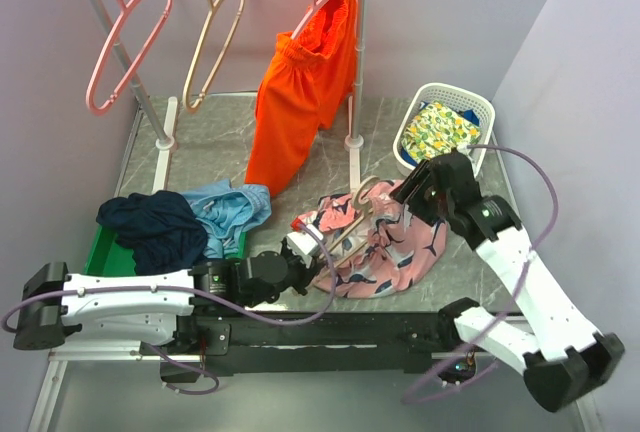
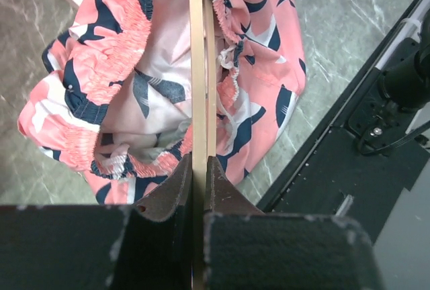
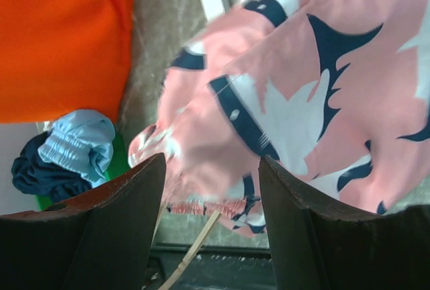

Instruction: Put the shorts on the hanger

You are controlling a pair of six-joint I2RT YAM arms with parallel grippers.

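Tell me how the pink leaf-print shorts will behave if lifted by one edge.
Probably floppy: the shorts lie crumpled in folds on the table, so they would likely drape and sag. Likely light, since the fabric looks thin. The gathered waistband may bunch on the hanger rather than slide.

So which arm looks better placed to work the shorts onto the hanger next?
Probably the right. The right gripper is open and empty, close to the shorts. The left gripper is shut on the hanger, so it is busy holding that.
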